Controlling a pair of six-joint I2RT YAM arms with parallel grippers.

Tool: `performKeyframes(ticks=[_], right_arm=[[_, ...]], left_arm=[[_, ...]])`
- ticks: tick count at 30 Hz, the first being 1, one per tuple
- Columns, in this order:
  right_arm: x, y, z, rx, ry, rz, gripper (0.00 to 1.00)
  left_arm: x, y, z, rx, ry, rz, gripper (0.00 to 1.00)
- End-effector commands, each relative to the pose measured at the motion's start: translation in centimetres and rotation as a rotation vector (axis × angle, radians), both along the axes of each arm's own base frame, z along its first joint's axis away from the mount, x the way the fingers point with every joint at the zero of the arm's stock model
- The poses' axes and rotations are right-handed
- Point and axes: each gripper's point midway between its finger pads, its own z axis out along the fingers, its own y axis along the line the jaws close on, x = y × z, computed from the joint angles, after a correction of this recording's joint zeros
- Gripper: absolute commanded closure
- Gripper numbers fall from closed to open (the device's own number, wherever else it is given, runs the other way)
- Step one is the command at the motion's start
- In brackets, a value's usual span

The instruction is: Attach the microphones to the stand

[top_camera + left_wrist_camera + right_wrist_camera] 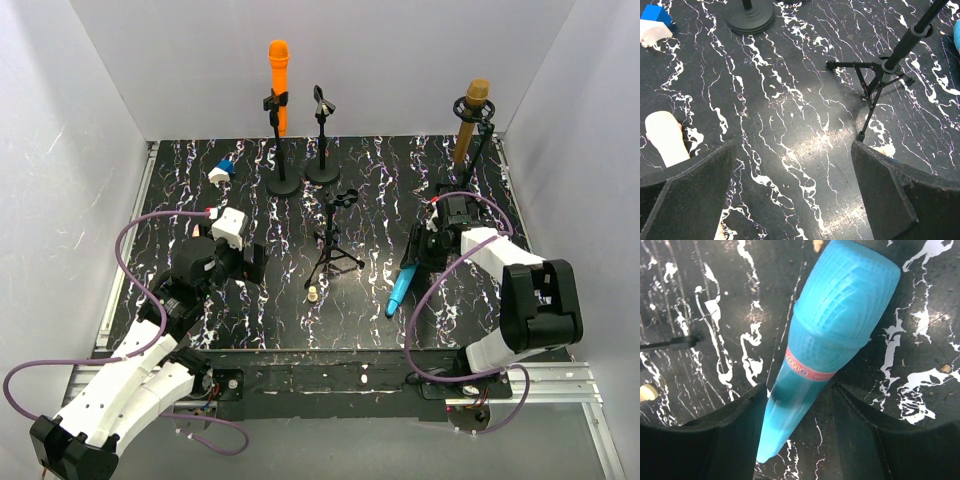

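White-shelled left arm (130,375) and right arm (490,250) have black joints, black jaws, purple cables (120,250).

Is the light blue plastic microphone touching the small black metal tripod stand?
Apart. The top view shows bare marbled tabletop between the light blue microphone and the black tripod stand.

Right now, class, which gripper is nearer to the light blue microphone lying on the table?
Right. The right gripper sits over the light blue microphone, a finger on either side of its handle. The left gripper hangs open beyond the tripod stand.
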Motion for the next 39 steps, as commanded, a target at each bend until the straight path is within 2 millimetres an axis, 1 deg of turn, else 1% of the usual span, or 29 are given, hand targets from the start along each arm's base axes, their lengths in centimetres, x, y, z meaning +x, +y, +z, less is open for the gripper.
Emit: performKeyframes(ticks=[1,4,11,14,15,18,22,24,26,28,29,31,33,36,39], right_arm=[[1.9,-0.4,0.0,-0.053,-0.020,-0.023,0.41],[1.8,-0.1,-0.7,-0.063,0.008,-0.011,0.43],[2.0,0.2,-1.7,-0.084,0.060,0.002,0.43],[2.0,0.1,-2.4,-0.095,0.093,0.013,0.50],[2.1,0.1,-2.4,-0.095,0.098,0.015,0.50],[1.9,0.3,-2.5,-0.086,0.104,0.035,0.61],[1.9,0.7,-1.2,-0.062,0.043,0.074,0.76],[2.1,1.0,-0.1,-0.045,-0.006,0.112,0.79],[2.1,1.2,0.7,-0.040,-0.034,0.163,0.81],[2.0,0.8,0.6,-0.079,-0.010,0.195,0.80],[1.9,0.4,0.4,-0.103,0.018,0.215,0.78],[1.8,-0.2,-0.5,-0.149,0.080,0.230,0.73],[1.6,-0.4,-1.2,-0.163,0.123,0.241,0.70],[1.7,-0.5,-1.7,-0.201,0.138,0.254,0.66],[1.7,-0.3,-1.8,-0.237,0.143,0.273,0.54]], left_arm=[[0.1,0.3,0.6,0.009,-0.016,0.007,0.02],[0.1,0.2,0.3,0.014,-0.008,0.004,0.02],[0.2,0.2,0.3,0.017,-0.006,0.003,0.02],[0.2,0.2,0.3,0.017,-0.006,0.003,0.02],[0.2,0.2,0.2,0.017,-0.005,0.003,0.02],[0.2,0.3,0.3,0.019,-0.007,0.005,0.02],[0.1,0.3,0.4,0.016,-0.011,0.007,0.02],[0.1,0.4,0.5,0.015,-0.016,0.008,0.02],[0.1,0.3,0.6,0.012,-0.016,0.006,0.02],[0.1,0.3,0.5,0.013,-0.015,0.004,0.02],[0.1,0.3,0.5,0.013,-0.013,0.003,0.02],[0.1,0.3,0.6,0.011,-0.015,0.002,0.02],[0.1,0.3,0.6,0.013,-0.016,0.002,0.02],[0.0,0.4,0.7,0.011,-0.022,0.007,0.02],[0.0,0.5,0.9,0.009,-0.028,0.008,0.02]])
